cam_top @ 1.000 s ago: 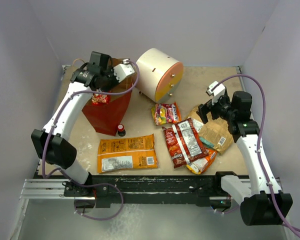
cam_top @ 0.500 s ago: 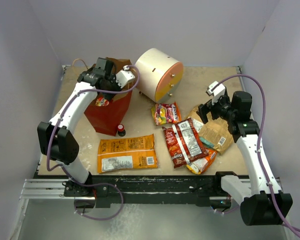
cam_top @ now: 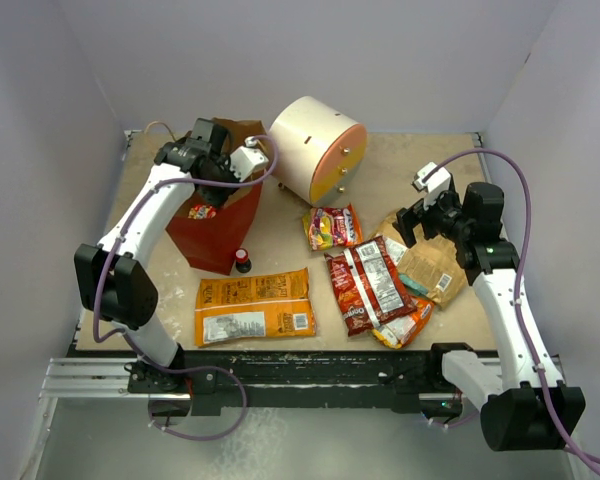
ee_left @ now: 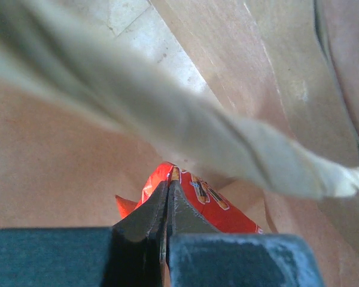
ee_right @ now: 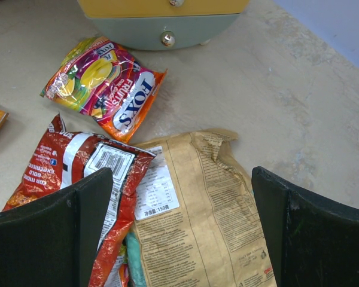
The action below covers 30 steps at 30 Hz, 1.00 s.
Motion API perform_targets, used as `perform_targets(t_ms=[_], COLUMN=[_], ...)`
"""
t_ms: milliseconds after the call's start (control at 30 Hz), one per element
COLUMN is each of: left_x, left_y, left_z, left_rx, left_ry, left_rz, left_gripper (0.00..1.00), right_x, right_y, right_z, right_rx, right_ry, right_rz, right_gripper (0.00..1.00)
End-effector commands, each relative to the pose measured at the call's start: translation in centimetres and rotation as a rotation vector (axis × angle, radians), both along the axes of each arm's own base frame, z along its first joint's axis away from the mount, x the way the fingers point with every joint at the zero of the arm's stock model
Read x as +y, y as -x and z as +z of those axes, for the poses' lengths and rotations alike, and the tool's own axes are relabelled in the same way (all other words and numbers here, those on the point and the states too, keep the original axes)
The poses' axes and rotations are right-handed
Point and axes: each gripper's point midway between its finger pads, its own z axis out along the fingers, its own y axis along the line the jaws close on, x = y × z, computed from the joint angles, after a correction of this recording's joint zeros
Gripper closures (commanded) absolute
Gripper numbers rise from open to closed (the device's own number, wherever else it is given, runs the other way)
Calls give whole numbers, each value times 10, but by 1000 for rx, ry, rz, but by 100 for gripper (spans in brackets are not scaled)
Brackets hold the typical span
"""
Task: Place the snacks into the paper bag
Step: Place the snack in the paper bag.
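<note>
The red paper bag (cam_top: pixel 220 228) stands at the back left; its brown kraft inside (ee_left: pixel 60 149) and a twine handle (ee_left: pixel 227 143) fill the left wrist view. My left gripper (cam_top: pixel 208 192) (ee_left: pixel 167 186) sits at the bag's mouth, shut on a small red snack packet (cam_top: pixel 202 211) (ee_left: pixel 222 210). My right gripper (cam_top: pixel 424 222) (ee_right: pixel 185 221) is open and empty above the tan-brown packet (cam_top: pixel 430 265) (ee_right: pixel 215 209). Beside that lie the dark red packet with a white label (cam_top: pixel 368 283) (ee_right: pixel 66 173), a teal packet (cam_top: pixel 415 287) (ee_right: pixel 137 263), a small multicoloured packet (cam_top: pixel 334 226) (ee_right: pixel 107 84) and the large orange packet (cam_top: pixel 255 307).
A cream cylindrical drawer unit (cam_top: pixel 317 148) (ee_right: pixel 161 24) lies on its side just right of the bag. A tiny dark bottle with a red cap (cam_top: pixel 242 260) stands at the bag's front corner. Grey walls close in the table on three sides.
My left gripper has moved down with the small red packet, at the bag's mouth. The right arm has not moved.
</note>
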Motion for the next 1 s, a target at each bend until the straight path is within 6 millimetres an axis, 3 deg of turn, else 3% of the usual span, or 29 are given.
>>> perform_targets(t_ms=[0,200,367,567,733,800,967], left_x=[0,0,4,16,21,20,15], left_y=[4,-1,-9,-17,-19,-19,-16], left_z=[27,35,54,93,129,140,163], left_rx=[-50,-68,-130,-270,-398,-437,-513], left_ry=[36,39,29,8,44,68,144], left_rz=[30,39,58,106,151,164,176], left_gripper=[100,79,70,60,43,36,31], right_x=[2,2,2,2,5,10,27], right_y=[-1,-1,-1,-1,-9,-14,-32], right_z=[5,5,4,4,1,-3,-20], right_rx=[-23,-24,-23,-20,-1,25,105], right_ry=[-9,-8,-8,-10,-55,-70,-86], right_rz=[14,15,14,17,0,0,11], right_gripper=[0,0,0,0,0,2,7])
